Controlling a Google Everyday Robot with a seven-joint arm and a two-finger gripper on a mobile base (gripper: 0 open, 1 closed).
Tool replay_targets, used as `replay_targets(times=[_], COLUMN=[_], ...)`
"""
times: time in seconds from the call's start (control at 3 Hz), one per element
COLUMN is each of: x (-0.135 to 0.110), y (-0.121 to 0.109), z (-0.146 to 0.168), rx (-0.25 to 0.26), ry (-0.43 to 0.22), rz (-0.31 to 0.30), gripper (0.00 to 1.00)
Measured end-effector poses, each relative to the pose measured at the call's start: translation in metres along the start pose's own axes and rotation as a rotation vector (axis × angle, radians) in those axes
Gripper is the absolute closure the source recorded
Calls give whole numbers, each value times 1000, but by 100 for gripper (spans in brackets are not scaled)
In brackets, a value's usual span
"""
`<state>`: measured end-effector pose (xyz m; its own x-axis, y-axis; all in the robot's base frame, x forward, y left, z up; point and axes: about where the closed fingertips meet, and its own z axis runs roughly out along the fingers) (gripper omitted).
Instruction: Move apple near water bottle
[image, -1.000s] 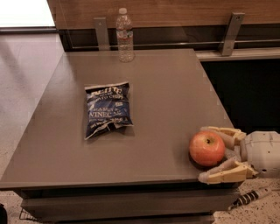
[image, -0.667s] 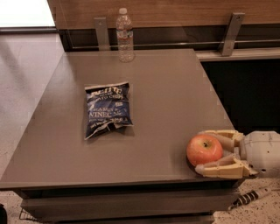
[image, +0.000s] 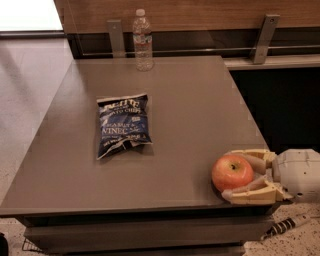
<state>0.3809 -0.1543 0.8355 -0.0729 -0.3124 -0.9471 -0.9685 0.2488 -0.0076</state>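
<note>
Camera view, looking down on a grey-brown bench (image: 200, 100). The apple (image: 232, 172) sits at the near right corner, close to the front edge, resting on the surface as far as I can tell, with its stem dimple facing up. The pincer (image: 231, 175) reaches in from the right at bench height. One cream finger lies along the far side of the apple and the other along its near side, both pressed to the skin, so the apple looks held between them, not merely flanked. The white wrist housing hangs off the right edge. The water bottle (image: 143, 40) stands upright at the far edge, left of centre, white cap on top, long axis vertical, well apart from the apple. A dark blue chip bag (image: 122, 125) lies flat, left of centre. Key relation: from the pincer the bottle lies away and to the left, diagonally across the bench. The straight line between them seems to pass right of the bag. The apple is round, so it has no axis to line up. There is one arm only. The set-down spot is best beside the bottle, short of touching it, since a tall, light bottle tips easily.
</note>
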Motion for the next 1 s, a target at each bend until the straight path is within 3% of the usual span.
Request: replay_targets(times=[0.33,0.67,1.0], x=[0,-3,-1], y=[-2,-19,-52], z=[-2,-22,-45], rx=[3,34,54], ry=[-1,-7,9], rz=[3,27,75], gripper=[100,100,100])
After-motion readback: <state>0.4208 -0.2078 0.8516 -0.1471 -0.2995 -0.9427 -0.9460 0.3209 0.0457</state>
